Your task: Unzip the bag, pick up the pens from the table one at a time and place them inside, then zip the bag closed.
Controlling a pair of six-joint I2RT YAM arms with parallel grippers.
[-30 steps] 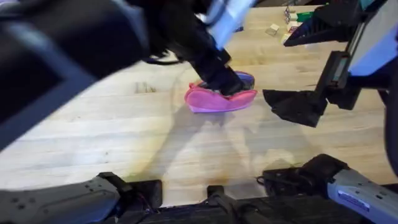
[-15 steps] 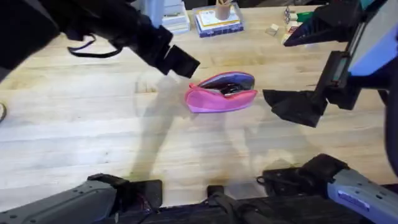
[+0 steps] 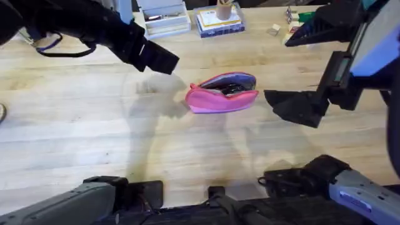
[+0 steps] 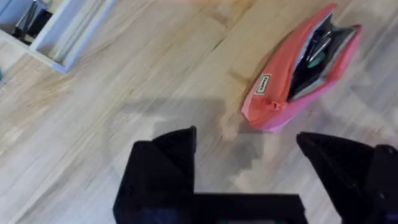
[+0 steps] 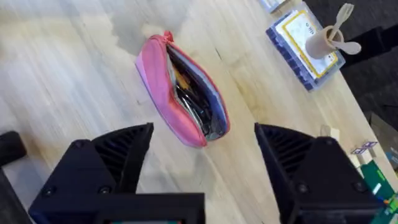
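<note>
Bag (image 3: 222, 92): mid-table (image 3: 94, 137), unzipped, mouth agape, dark pens (image 5: 194, 102) inside | Left gripper (image 4: 249, 165): jaws apart, empty, near the bag | Right gripper (image 5: 202, 158): spread, empty, hovering high to the right of the bag, not yet placed for zipping.

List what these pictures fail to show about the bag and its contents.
- Pen count: the pens overlap inside the open bag in the right wrist view; they are too small overhead.
- Zipper pull: not distinguishable in the left wrist view.
- Bag's label: its text is too small.
</note>
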